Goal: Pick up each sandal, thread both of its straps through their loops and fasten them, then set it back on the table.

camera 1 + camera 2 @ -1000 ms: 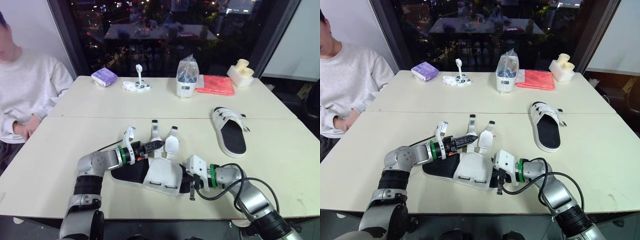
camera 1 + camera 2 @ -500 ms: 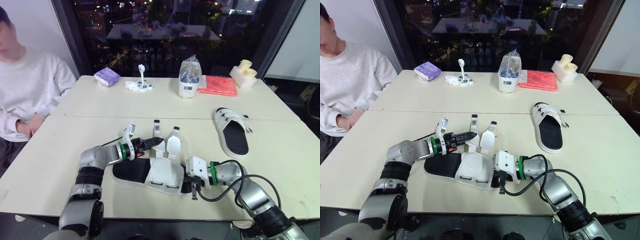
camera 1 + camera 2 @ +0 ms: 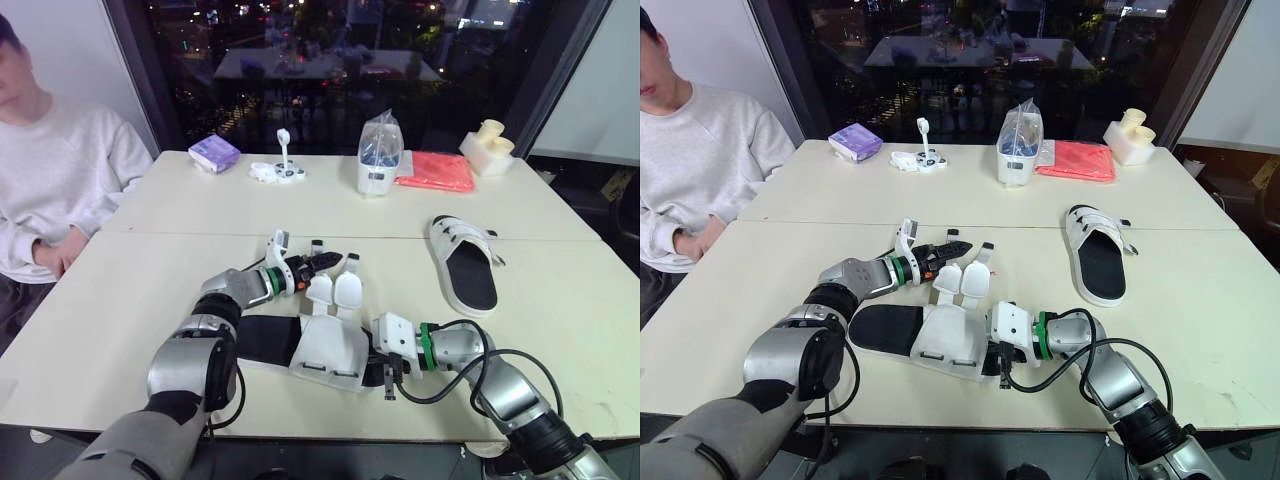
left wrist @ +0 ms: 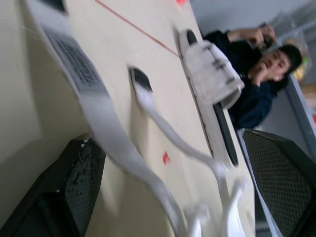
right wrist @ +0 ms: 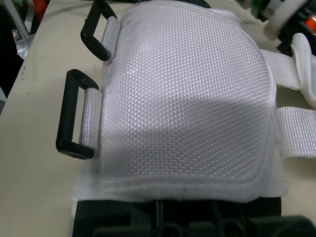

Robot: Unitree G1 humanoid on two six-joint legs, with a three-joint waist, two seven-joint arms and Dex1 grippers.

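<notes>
Asker: Sandal (image 3: 320, 345) in work, where does it lie and which way does it point?

Answerer: It lies flat on the near table (image 3: 110, 310), between the two grippers. Its long axis runs left to right, a little slanted, with the left end somewhat farther. The heel with the bare black insole is to the left and the toe is to the right. The white upper covers the middle.

Asker: And the straps?

Answerer: Both straps (image 3: 345, 288) are undone. They come out from the far edge of the upper and stand up off the table, pointing far. The two black loops (image 5: 74, 121) sit at the near edge of the upper, unthreaded.

Asker: What about the left gripper?

Answerer: The left gripper (image 3: 332, 260) is low over the table at the far ends of the straps and points right. Its fingers (image 4: 74, 192) are spread, and one strap passes between them without being pinched.

Asker: The right one?

Answerer: The right gripper (image 3: 388, 372) is right against the toe end of the sandal. Whether it clamps the sole cannot be told.

Asker: The other sandal?

Answerer: The second sandal (image 3: 462, 265) lies well apart to the right. Its long axis runs near to far with the toe far, and its straps lie across the upper.
</notes>
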